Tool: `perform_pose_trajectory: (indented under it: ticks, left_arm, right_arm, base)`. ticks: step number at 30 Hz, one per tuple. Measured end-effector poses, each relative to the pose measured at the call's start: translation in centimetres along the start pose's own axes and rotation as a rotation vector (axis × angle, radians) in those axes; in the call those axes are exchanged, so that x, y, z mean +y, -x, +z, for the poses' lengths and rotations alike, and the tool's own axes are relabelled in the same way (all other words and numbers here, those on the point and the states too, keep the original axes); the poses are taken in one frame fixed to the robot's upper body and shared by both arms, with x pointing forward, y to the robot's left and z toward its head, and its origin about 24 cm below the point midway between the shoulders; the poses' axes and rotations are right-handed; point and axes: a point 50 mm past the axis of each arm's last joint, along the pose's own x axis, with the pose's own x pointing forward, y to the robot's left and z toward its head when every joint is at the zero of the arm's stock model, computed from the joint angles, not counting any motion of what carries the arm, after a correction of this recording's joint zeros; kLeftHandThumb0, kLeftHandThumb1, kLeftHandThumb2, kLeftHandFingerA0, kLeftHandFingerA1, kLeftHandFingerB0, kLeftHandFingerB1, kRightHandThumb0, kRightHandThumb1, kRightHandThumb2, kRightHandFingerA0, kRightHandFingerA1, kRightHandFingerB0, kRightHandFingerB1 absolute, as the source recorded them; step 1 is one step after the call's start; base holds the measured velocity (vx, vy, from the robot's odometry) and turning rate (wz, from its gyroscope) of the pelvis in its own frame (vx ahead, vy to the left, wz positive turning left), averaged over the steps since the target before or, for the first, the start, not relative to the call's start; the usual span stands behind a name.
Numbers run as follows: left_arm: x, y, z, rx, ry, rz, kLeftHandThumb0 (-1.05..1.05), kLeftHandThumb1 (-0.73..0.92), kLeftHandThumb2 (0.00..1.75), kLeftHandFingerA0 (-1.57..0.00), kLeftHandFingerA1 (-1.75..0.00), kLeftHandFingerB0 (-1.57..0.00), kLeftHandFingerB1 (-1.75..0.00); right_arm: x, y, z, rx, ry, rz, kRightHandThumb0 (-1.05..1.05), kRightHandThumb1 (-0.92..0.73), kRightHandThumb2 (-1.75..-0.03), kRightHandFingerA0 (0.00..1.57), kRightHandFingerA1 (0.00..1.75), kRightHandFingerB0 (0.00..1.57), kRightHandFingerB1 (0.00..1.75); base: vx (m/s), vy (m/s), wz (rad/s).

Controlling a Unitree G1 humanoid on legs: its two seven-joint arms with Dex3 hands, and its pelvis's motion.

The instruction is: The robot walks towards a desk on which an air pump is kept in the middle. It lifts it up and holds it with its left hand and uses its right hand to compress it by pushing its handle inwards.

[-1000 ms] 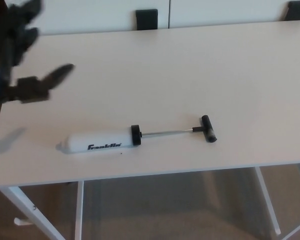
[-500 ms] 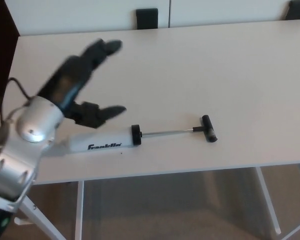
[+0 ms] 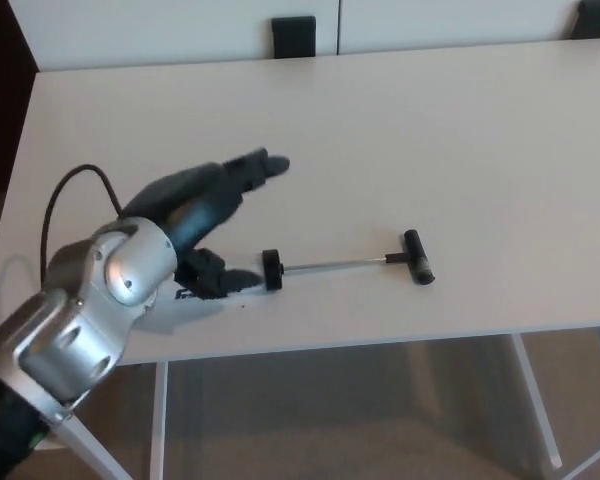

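The pump point(image 3: 280, 272) lies flat mid-desk point(image 3: 430, 130), rod out and handle point(image 3: 417, 257) untouched, with the left hand point(image 3: 205, 215) spread open over its barrel, not gripping, so lifting and compressing remain; no right hand shows

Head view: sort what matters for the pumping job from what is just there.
For the job:
white plastic air pump with black T-handle
left robot hand, open above the pump body
white desk

Just there:
two black blocks at the desk's back edge
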Motion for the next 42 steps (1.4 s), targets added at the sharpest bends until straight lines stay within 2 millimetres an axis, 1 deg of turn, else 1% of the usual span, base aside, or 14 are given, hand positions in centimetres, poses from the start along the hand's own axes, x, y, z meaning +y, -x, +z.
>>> perform_pose_trajectory:
  ticks: [17,20,23,27,28,29,30,33,34,38,39,40,41,42]
  left_arm:
    - [-1.0,0.7,-2.6,0.105,-0.389,-0.132,-0.35,0.45,0.63,-0.07,-0.23,-0.06,-0.22]
    - [-1.3,0.9,-2.9,0.113,-0.442,-0.152,-0.31,0.46,0.57,-0.06,-0.25,-0.07,-0.23]
    - [-1.5,1.0,-3.1,0.117,-0.476,-0.165,-0.40,0.47,0.60,-0.09,-0.31,-0.07,-0.23]
    - [-1.7,1.1,-3.4,0.125,-0.539,-0.183,-0.38,0.50,0.55,-0.13,-0.32,-0.07,-0.26]
    - [-1.9,1.1,-3.5,0.126,-0.562,-0.192,-0.27,0.43,0.92,-0.01,-0.50,0.00,-0.49]
    - [-2.0,1.1,-3.6,0.127,-0.575,-0.199,-0.27,0.43,0.92,-0.01,-0.50,0.00,-0.49]
    - [-2.1,1.1,-3.7,0.128,-0.583,-0.203,-0.40,0.51,0.58,-0.20,-0.34,-0.08,-0.22]
    - [-2.6,0.9,-4.1,0.139,-0.635,-0.226,-0.40,0.51,0.58,-0.20,-0.34,-0.08,-0.22]
    - [-2.7,0.8,-4.2,0.140,-0.649,-0.229,-0.42,0.52,0.58,-0.23,-0.35,-0.09,-0.22]
    - [-2.7,-0.1,-3.9,0.141,-0.702,-0.218,-0.43,0.54,0.60,-0.27,-0.36,-0.09,-0.23]
    - [-2.7,-0.1,-3.9,0.141,-0.702,-0.218,-0.45,0.62,0.60,-0.43,-0.39,-0.11,-0.26]
    - [-2.8,-0.4,-3.8,0.138,-0.718,-0.214,-0.45,0.62,0.60,-0.43,-0.39,-0.11,-0.26]
    - [-2.8,-0.5,-3.7,0.138,-0.725,-0.212,-0.33,0.55,0.98,-0.60,-0.67,-0.02,-0.43]
    - [-2.9,-1.0,-3.5,0.133,-0.736,-0.206,-0.33,0.55,0.98,-0.60,-0.67,-0.02,-0.43]
  right_arm:
    - [0.1,0.0,0.7,-0.025,0.016,0.009,-0.31,-0.72,-0.61,0.65,0.45,0.50,0.40]
    - [0.1,0.0,0.8,-0.029,0.019,0.012,-0.31,-0.72,-0.62,0.64,0.45,0.49,0.40]
    - [0.2,0.0,1.0,-0.035,0.022,0.015,-0.33,-0.72,-0.62,0.64,0.44,0.50,0.39]
    - [0.3,-0.1,1.1,-0.040,0.025,0.018,-0.33,-0.70,-0.61,0.64,0.44,0.50,0.39]
    - [0.3,-0.1,1.1,-0.040,0.027,0.019,-0.32,-0.71,-0.61,0.65,0.44,0.49,0.39]
    - [0.3,-0.1,1.1,-0.040,0.028,0.020,-0.32,-0.71,-0.61,0.65,0.44,0.49,0.39]
    - [0.3,-0.1,1.1,-0.040,0.028,0.020,-0.40,-0.61,-0.81,0.61,0.56,0.48,0.51]
    - [0.3,-0.1,1.2,-0.039,0.033,0.021,-0.40,-0.61,-0.81,0.61,0.56,0.48,0.51]
    - [0.3,-0.1,1.2,-0.039,0.033,0.021,-0.32,-0.71,-0.61,0.66,0.45,0.51,0.40]
    - [0.4,-0.1,1.2,-0.041,0.035,0.021,-0.33,-0.71,-0.61,0.65,0.45,0.50,0.40]
    - [0.4,-0.1,1.2,-0.041,0.035,0.021,-0.39,-0.62,-0.82,0.61,0.56,0.48,0.51]
    - [0.4,-0.1,1.3,-0.043,0.037,0.021,-0.39,-0.62,-0.82,0.61,0.56,0.48,0.51]
    - [0.4,-0.1,1.3,-0.044,0.038,0.021,-0.31,-0.72,-0.61,0.67,0.45,0.53,0.40]
    - [0.4,-0.1,1.4,-0.048,0.040,0.022,-0.31,-0.72,-0.61,0.67,0.45,0.53,0.40]
  base:
    - [0.00,0.000,0.00]
    - [0.00,0.000,0.00]
    - [0.00,0.000,0.00]
    - [0.00,0.000,0.00]
    - [0.00,0.000,0.00]
    - [0.00,0.000,0.00]
    - [0.00,0.000,0.00]
    - [0.00,0.000,0.00]
    - [0.00,0.000,0.00]
    - [0.00,0.000,0.00]
    - [0.00,0.000,0.00]
    - [0.00,0.000,0.00]
    - [0.00,0.000,0.00]
    - [0.00,0.000,0.00]
